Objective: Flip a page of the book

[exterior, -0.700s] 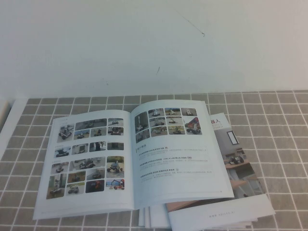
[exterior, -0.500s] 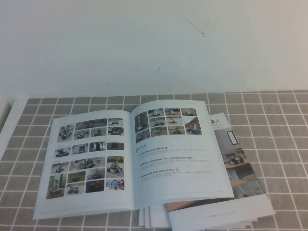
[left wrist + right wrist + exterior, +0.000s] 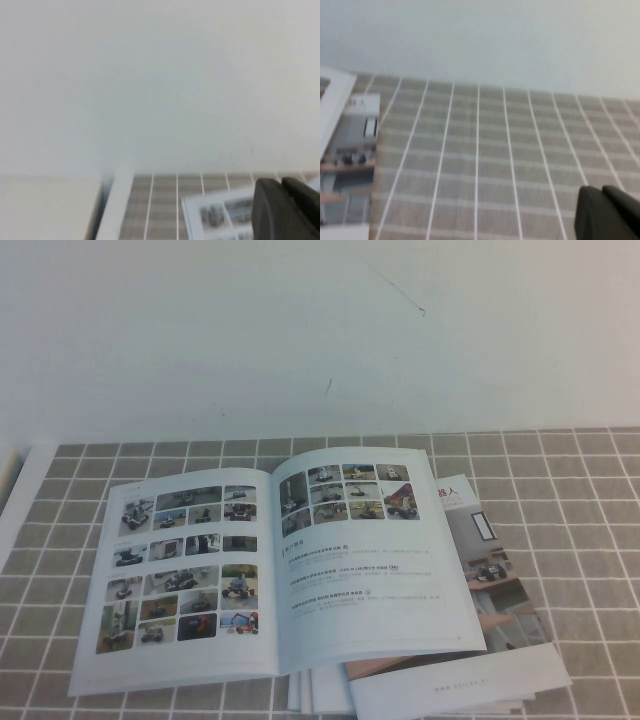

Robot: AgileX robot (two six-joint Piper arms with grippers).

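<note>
Right end effector [image 3: 609, 212]: only dark finger tips show at the edge of the right wrist view, pressed together, fully closed on nothing, hanging over bare tiled cloth [image 3: 485, 150] near the stacked brochures [image 3: 347, 145]. Left end effector [image 3: 286, 210]: likewise just a dark blurred tip in the left wrist view, over the near-left corner of the book [image 3: 220, 212]; its fingers are fully closed on nothing. Neither arm appears in the high view.

Book [image 3: 270, 570] lies open and flat on the tabletop [image 3: 580, 500], left side of the cloth, partly covering the stacked brochures [image 3: 490, 580]. Page [image 3: 370, 555] is the right-hand leaf, small photo grid above text lines, lying flat, not lifted. Left leaf [image 3: 180, 570] is all photo grids.

Hidden/cut off: brochures mostly buried under the book, lower edges run out of frame; text lines too small to read.

Versus the earlier high frames: no change, book and brochures in the same place.
</note>
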